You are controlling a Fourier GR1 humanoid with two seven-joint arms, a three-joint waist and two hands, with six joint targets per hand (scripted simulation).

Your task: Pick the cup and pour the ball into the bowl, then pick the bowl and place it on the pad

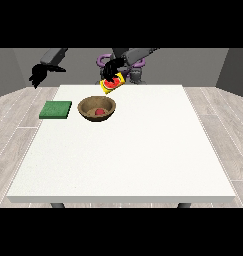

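Observation:
A brown wooden bowl point(97, 109) stands on the white table point(128, 150) at the back left, with a red ball point(99, 112) lying inside it. Just above and behind the bowl, the hand at the view's right point(112, 68) is curled round a yellow cup with a red picture on its side. The cup is tipped over, its mouth facing down and forward toward the bowl. A green pad point(56, 110) lies flat to the left of the bowl. The hand at the view's left point(39, 75) hangs raised beyond the table's back left corner, away from everything, fingers relaxed and pointing down.
The robot's torso point(135, 72) sits behind the table's far edge. The wide stretch of table in front of and to the right of the bowl bears nothing.

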